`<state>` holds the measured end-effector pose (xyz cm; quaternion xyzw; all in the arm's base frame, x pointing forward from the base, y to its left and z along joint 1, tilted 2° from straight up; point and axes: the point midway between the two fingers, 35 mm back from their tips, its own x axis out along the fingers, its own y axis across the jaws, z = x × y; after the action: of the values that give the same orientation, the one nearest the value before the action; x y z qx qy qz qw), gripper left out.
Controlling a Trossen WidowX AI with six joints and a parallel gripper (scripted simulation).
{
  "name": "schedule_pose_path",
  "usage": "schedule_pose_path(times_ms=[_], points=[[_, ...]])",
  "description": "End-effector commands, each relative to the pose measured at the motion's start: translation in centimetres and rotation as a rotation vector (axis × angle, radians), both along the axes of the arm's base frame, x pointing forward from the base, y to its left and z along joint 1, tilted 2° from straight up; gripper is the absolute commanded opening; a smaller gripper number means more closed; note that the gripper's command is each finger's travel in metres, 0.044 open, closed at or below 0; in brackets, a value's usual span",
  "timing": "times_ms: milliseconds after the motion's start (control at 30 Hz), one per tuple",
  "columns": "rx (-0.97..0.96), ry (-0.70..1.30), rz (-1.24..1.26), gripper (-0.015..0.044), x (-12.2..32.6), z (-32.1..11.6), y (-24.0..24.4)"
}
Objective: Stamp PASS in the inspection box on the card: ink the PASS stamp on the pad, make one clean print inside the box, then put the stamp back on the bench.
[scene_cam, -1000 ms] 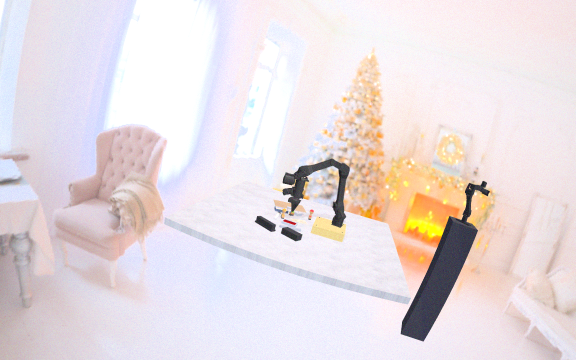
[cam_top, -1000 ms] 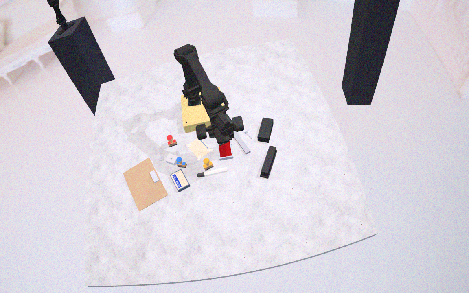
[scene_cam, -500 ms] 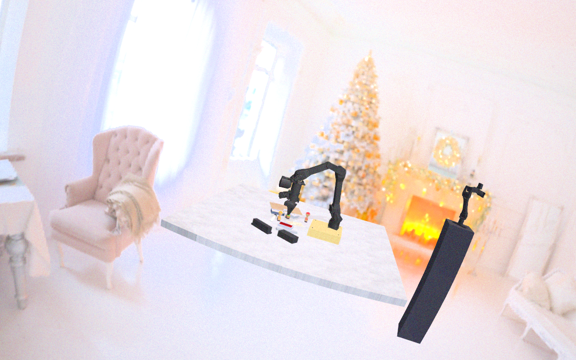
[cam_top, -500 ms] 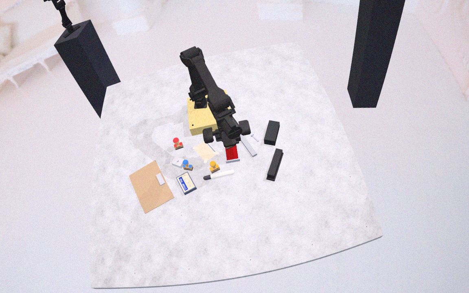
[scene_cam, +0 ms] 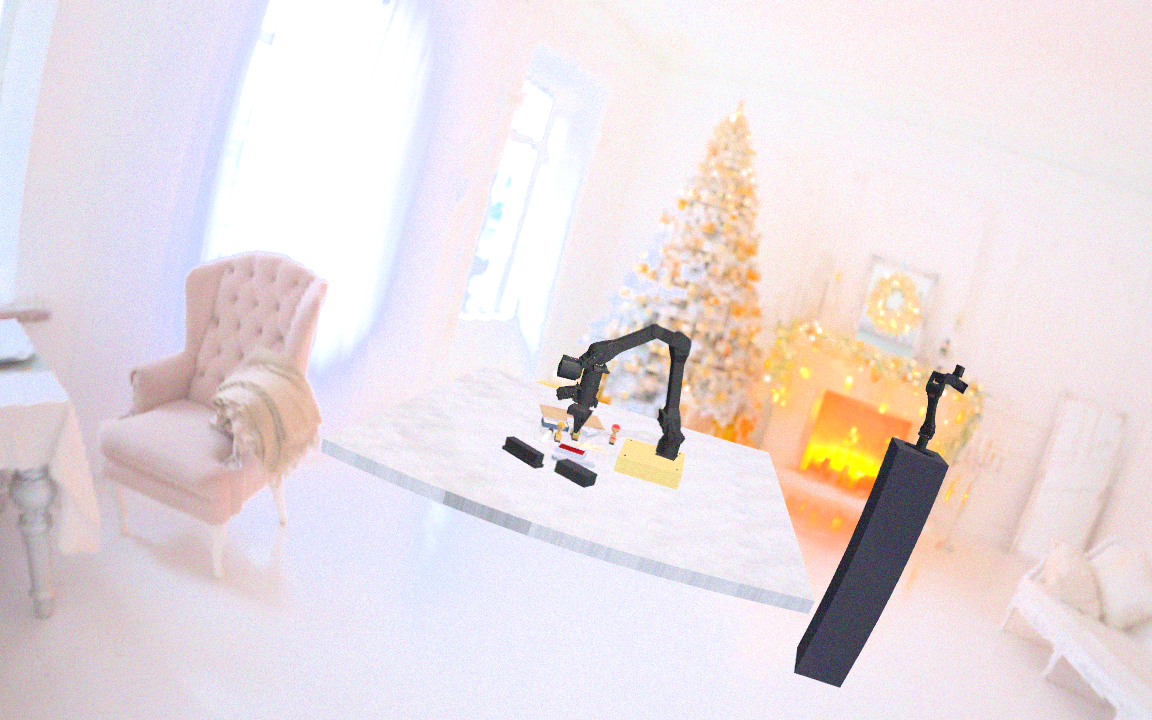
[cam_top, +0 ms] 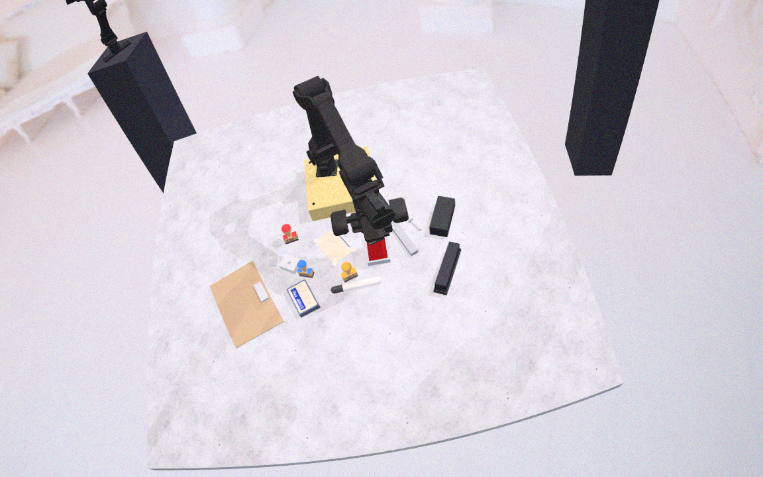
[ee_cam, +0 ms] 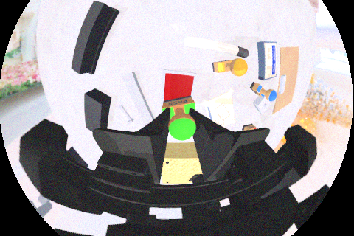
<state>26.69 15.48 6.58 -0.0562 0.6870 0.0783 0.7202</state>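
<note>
My gripper [ee_cam: 179, 110] is shut on the PASS stamp [ee_cam: 182, 128], which has a green knob and a wooden base lettered PASS. The red ink pad [cam_top: 377, 250] [scene_cam: 572, 448] [ee_cam: 178, 85] lies just beyond the stamp base in the wrist view, and the base overlaps its near edge there. In the exterior view the fingertips are close above and behind the pad; the exact gap cannot be told. A cream card [cam_top: 332, 245] [ee_cam: 223, 108] lies beside the pad. Its inspection box cannot be made out clearly. In the top view the arm hides the held stamp.
A yellow-knobbed stamp [cam_top: 346, 267] [ee_cam: 239, 67], a blue-knobbed stamp [cam_top: 302, 264] [ee_cam: 272, 95] and a red-knobbed stamp [cam_top: 286, 228] stand around the card. A marker [cam_top: 363, 283], a small blue-edged box [cam_top: 303, 298], a clipboard [cam_top: 239, 308] and two black blocks [cam_top: 442, 216] [cam_top: 447, 267] lie farther out.
</note>
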Motion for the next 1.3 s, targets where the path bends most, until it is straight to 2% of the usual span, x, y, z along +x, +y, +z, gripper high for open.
schedule_pose_path(times_ms=[0, 1267], points=[[-0.007, 0.004, 0.002, 0.0000, 0.0, -0.5, -0.1], [-0.007, 0.004, 0.001, 0.0000, 0.0, -3.0, 0.0]])
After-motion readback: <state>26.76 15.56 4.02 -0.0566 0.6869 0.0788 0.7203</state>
